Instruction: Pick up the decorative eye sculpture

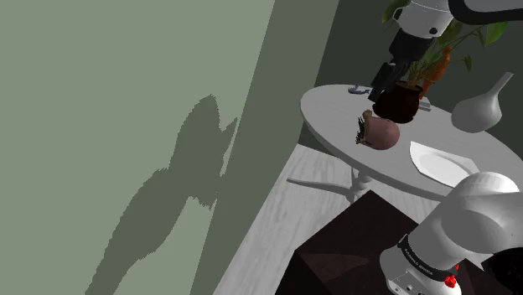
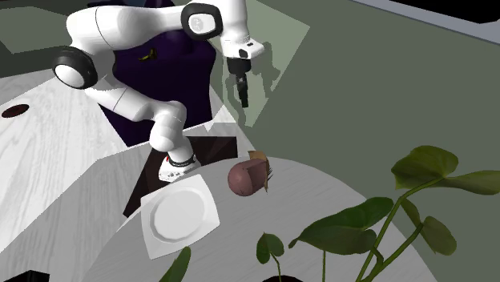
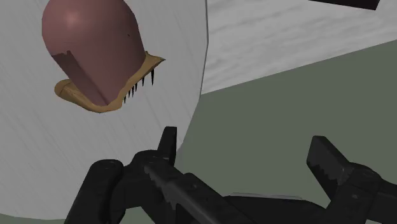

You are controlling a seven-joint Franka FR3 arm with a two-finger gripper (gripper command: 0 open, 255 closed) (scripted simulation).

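**Open claw off to one side of a rounded sculpture near the bench edge**

The eye sculpture (image 1: pixel 377 131), a reddish-brown dome on a tan base fringed with thin black lashes, rests on the round white bench (image 1: pixel 335 113) close to its edge. A white plate (image 1: pixel 440 163) lies farther round the same edge towards the stand. A potted plant (image 1: pixel 398 105) stands just behind the sculpture, and a pale vase (image 1: pixel 479 109) is deeper in.

The claw (image 2: pixel 243 99) hangs high above the bench and well apart from the sculpture. Its fingers (image 3: pixel 167 149) are spread wide with nothing between them. In the wrist view the sculpture sits off to one side of the open fingers, and the gap between them looks out past the bench edge at the green wall.

The first risk is this offset. A straight descent from here would probably bring the claw down at or beyond the bench edge, missing the sculpture or striking the rim.

The second is the shape. The dome looks smooth and curved, so fingers closing high on it may slide off and squeeze it out sideways. With so little bench on that side, a nudge could tip it onto the floor.

The lashes look too thin to grip. A wide approach from behind could also brush the plant's pot.
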